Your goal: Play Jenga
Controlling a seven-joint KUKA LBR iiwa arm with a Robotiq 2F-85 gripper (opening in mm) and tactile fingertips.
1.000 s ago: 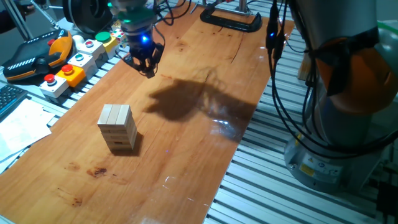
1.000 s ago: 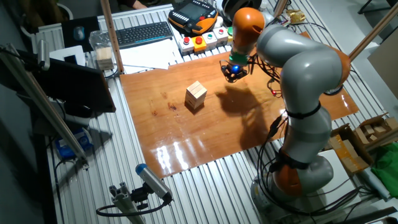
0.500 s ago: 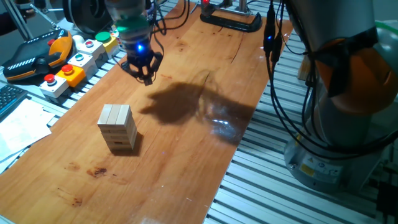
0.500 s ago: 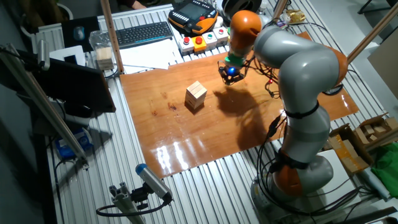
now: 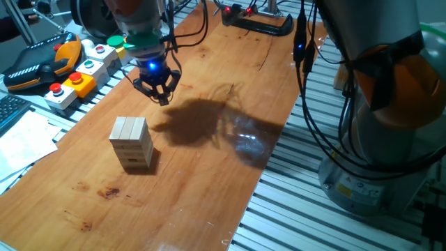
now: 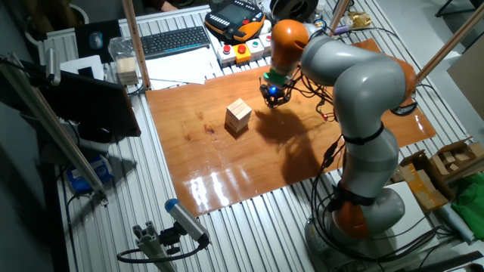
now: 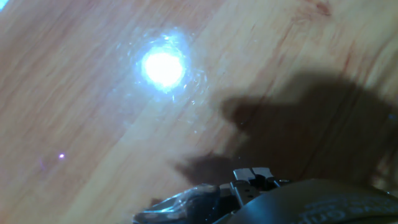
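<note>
While grey button boxes [image 5: 77, 73] and an orange-and-black handheld pendant [image 5: 38, 61] line the far left edge in one fixed view, the wooden board [image 5: 195, 167] that serves as the table top runs across the middle. On the left half of that board stands the Jenga tower [image 5: 132, 143], upright, three pale blocks across its top layer, with crossed layers beneath. Just right of it and farther back, the gripper [image 5: 160, 94] hangs above the board, apart from the tower, a blue light glowing on the hand above the fingers. Its dark fingers point down and seem close together at the tips, though I cannot tell for sure whether they are closed. A dark shadow [image 5: 202, 118] spreads across the wood to its right. A black clamp [image 5: 259, 22] sits at the board's far end, and the arm's grey and orange base [image 5: 390, 104] fills the right side.

From the other fixed view, the tower [image 6: 238, 116] sits left of the gripper [image 6: 272, 98], with a keyboard [image 6: 175, 41] beyond the board.

The hand view shows bare wood with a bright glare spot [image 7: 163, 67].
</note>
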